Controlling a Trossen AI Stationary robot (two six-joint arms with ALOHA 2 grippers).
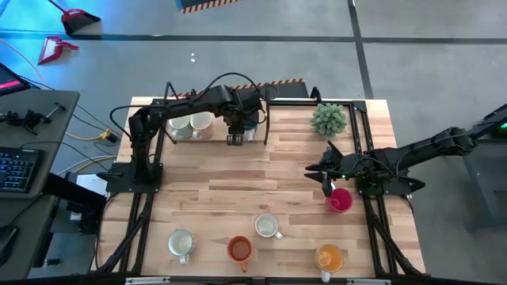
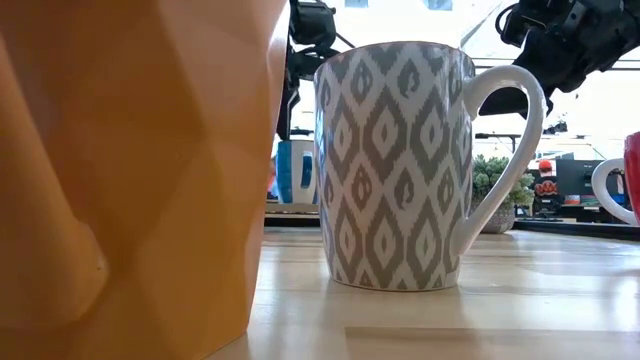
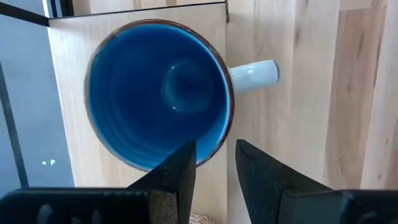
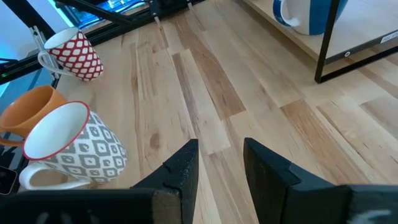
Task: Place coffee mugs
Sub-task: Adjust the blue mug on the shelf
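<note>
A blue mug (image 3: 158,93) stands upright on a low wooden shelf (image 3: 65,155) at the table's far side, its handle (image 3: 255,73) sideways. My left gripper (image 3: 214,162) hangs open just above it, pointing down, one fingertip over the rim's inside and one outside. Two white mugs (image 1: 190,124) share that shelf. My right gripper (image 1: 325,170) waits open above the table at the right, with a red mug (image 1: 339,199) just nearer than it. Near the front edge stand a white mug (image 1: 181,243), a red-orange mug (image 1: 239,249), a grey-patterned mug (image 1: 268,226) and a yellow-orange mug (image 1: 329,257).
A small green potted plant (image 1: 329,119) stands at the far right beside the table's black frame (image 1: 265,127). Black frame rails run along both table sides. Bare wood lies across the table's middle (image 1: 253,178). In the low view the orange mug (image 2: 130,170) blocks the left half.
</note>
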